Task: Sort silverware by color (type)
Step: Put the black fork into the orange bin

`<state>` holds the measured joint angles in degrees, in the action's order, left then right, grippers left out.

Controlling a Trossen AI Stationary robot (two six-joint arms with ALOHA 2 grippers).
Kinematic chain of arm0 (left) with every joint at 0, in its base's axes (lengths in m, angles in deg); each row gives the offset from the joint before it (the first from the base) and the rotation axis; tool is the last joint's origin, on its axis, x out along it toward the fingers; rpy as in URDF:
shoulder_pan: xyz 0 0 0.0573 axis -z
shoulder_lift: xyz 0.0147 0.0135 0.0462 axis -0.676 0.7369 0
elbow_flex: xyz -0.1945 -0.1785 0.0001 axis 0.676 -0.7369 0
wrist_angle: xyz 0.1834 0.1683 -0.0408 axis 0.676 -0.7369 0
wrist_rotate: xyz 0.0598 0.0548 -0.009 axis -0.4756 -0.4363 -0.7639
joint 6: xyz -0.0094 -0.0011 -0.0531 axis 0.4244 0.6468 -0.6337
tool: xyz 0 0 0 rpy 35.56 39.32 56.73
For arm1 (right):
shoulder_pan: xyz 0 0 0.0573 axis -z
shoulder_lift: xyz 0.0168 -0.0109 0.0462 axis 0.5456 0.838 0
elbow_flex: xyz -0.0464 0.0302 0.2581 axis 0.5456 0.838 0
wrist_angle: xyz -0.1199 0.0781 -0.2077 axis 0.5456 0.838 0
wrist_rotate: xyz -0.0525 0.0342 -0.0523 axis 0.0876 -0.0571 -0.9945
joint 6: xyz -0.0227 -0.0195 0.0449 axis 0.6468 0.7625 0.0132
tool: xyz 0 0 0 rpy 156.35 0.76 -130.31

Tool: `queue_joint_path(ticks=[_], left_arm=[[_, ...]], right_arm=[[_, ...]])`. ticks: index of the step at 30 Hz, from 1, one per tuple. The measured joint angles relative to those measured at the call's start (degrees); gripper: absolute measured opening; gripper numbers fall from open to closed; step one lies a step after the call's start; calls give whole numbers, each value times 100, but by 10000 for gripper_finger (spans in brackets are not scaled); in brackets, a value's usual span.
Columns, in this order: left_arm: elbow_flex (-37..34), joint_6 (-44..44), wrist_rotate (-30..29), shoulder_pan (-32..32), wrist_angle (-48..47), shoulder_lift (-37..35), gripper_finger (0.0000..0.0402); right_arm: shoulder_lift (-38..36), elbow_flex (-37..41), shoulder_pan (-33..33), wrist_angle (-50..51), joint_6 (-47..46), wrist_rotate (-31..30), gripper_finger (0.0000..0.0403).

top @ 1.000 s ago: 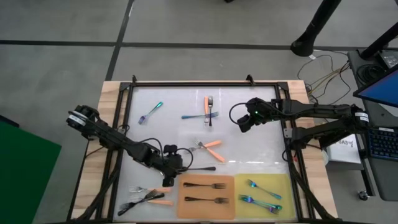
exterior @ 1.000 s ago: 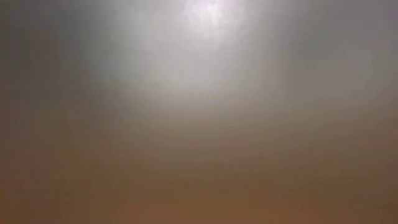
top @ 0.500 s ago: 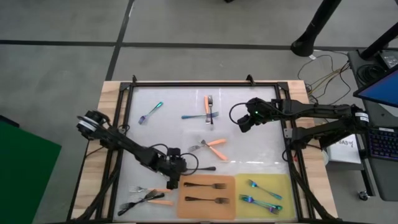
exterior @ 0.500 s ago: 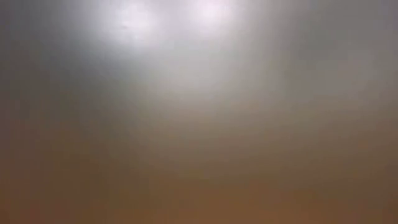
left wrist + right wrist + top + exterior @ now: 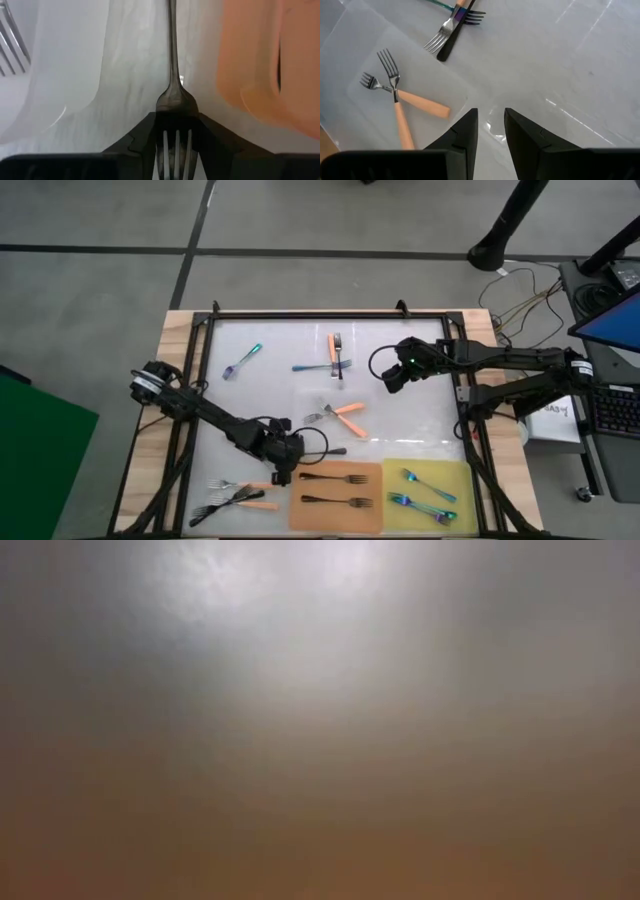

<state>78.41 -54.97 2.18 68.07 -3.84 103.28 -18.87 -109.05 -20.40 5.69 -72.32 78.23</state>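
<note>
High view, left fingers (image 5: 284,467) gripping black fork (image 5: 325,451)

Black fork (image 5: 172,90), tines between the left gripper (image 5: 175,150) fingers, beside orange mat (image 5: 260,65).

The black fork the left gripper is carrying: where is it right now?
High view: the black fork lies crosswise at lower centre, tines in the left gripper, just above the orange mat's upper-left corner.
</note>
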Motion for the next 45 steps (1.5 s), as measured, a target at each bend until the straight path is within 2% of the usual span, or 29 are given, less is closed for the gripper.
queue_joint_path(ticks=[9, 29, 45], left_arm=[[-15, -156, 35, 2, -175, -51, 95], [26, -488, -78, 41, -1375, -715, 95], [808, -396, -208, 98, -2418, -970, 95]], right_arm=[[0, 0, 0, -8, -4, 0, 86], [0, 0, 0, -27, 79, -15, 86], [0, 0, 0, -35, 228, -20, 86]])
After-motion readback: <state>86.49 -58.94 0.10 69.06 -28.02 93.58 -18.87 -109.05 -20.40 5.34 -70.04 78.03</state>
